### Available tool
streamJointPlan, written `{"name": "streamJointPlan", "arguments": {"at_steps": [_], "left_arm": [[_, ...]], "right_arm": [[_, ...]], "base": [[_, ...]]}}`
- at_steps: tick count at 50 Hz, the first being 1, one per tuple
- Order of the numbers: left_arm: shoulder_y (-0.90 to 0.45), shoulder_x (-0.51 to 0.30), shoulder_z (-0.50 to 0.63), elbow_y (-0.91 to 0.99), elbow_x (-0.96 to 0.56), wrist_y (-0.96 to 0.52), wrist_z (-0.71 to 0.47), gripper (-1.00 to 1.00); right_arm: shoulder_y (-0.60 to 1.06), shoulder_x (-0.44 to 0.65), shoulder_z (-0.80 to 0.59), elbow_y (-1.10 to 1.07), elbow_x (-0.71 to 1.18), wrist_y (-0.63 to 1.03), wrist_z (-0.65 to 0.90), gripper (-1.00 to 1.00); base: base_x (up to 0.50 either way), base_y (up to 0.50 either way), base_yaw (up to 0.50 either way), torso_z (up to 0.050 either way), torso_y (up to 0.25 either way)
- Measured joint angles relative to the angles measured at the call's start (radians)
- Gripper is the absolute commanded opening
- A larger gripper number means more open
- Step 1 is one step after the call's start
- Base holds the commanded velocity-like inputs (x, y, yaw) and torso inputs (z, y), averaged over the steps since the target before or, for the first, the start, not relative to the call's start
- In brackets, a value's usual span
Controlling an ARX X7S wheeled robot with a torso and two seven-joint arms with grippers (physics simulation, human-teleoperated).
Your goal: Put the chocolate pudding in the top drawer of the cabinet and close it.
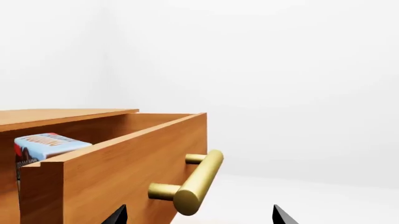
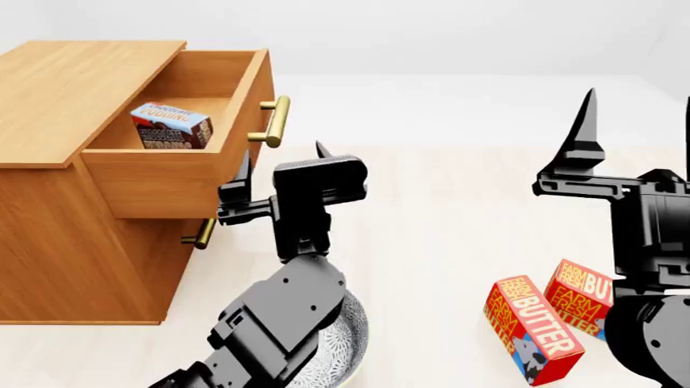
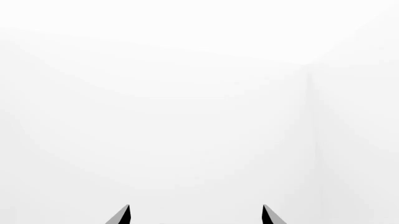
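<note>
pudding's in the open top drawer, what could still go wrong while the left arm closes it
1. The open left gripper sits just below the brass bar handle of the light brown wooden top drawer; a push might catch the handle rather than the front and slip off.
2. The small dark brown and light blue chocolate pudding carton lies loose inside, so a hard shove may slide it.

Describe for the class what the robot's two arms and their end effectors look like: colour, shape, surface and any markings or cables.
Both arms are matte black, built from chunky, faceted segments. The left end effector sits on a blocky housing and ends in two thin, pointed, blade-like fingers. The right end effector has the same tapering spike fingers on a boxy black mount. No cables, logos or markings show.
</note>
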Motion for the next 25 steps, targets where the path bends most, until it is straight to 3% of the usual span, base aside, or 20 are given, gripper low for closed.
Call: {"name": "streamJointPlan", "arguments": {"at_steps": [25], "left_arm": [[-0.020,-0.034,-0.056,0.009,-0.022,-0.028,-0.079,1.00]], "right_arm": [[-0.003,-0.009,0.005,0.007,0.001,0.004,-0.011,1.00]], "base": [[0.00,0.00,0.00,0.000,0.000]]}}
